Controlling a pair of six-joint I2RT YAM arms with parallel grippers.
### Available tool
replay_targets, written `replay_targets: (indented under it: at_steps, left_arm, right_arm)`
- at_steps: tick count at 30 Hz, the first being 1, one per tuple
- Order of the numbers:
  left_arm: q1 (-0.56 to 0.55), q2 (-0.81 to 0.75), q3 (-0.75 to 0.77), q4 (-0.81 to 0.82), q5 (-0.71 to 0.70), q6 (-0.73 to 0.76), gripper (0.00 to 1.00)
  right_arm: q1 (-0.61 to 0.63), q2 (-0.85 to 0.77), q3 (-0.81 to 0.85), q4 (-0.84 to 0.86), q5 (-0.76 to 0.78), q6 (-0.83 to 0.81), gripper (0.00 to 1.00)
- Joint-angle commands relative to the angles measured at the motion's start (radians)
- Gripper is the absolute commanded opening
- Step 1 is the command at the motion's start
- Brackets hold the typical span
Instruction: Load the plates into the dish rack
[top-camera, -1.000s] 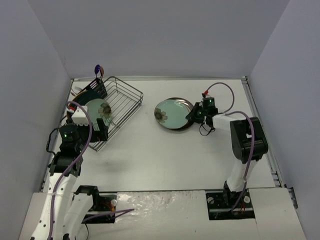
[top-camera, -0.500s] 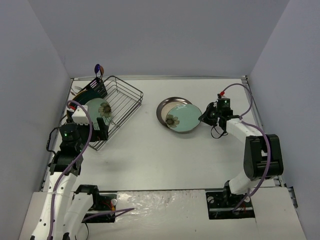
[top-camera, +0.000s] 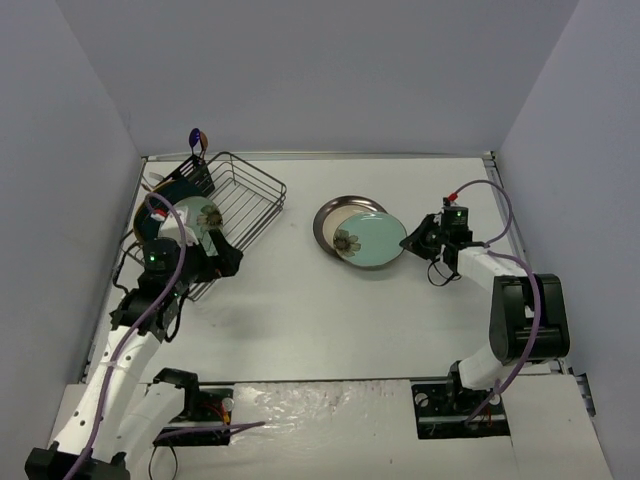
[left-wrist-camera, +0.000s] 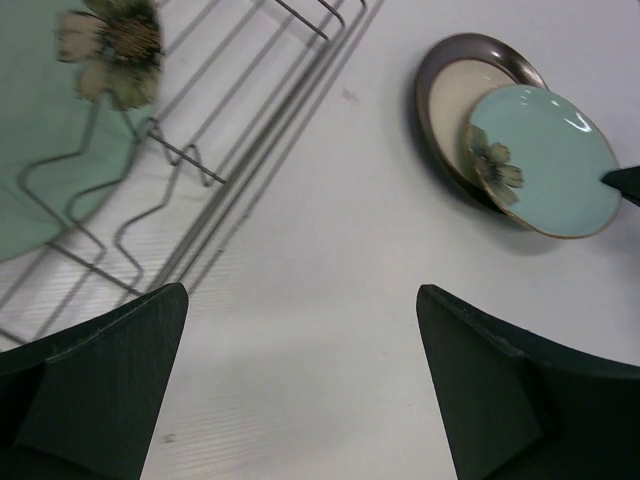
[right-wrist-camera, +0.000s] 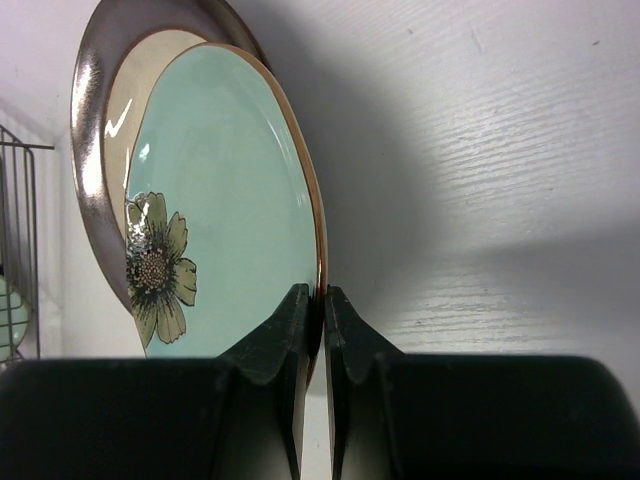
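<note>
Spanning the whole work area, the white bench (top-camera: 330, 310) carries all the items. The dish rack (top-camera: 250, 200), grey wire, sits at the far left of the bench, skewed to its edges. A pale green racked plate (top-camera: 195, 215) with a flower stands on edge between the rack's wavy dividers. To the right of the rack, well apart from it, a brown-rimmed plate (top-camera: 335, 210) with a beige centre lies flat on the bench. A flowered plate (top-camera: 368, 240), pale green, lies partly over its right side.

The right hand (right-wrist-camera: 312, 305) is closed narrowly on the right rim of the flowered plate, one finger on each face of the rim. The left hand (left-wrist-camera: 300, 300) is spread wide and holds nothing. It hangs over bare bench just beside the rack's near right edge. A slotted cutlery basket (top-camera: 192, 178) occupies the rack's far left corner.
</note>
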Motion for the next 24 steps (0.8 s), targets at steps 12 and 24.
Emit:
replay_targets:
  at_steps: [12, 24]
  left_arm:
    - [-0.409, 0.450, 0.192, 0.353, -0.229, -0.510, 0.97]
    - [-0.491, 0.875, 0.387, 0.418, -0.167, -0.683, 0.85]
  right_arm:
    - [0.007, -0.038, -0.097, 0.177, -0.188, 0.039, 0.00]
    - [0.009, -0.046, -0.108, 0.231, -0.264, 0.073, 0.00]
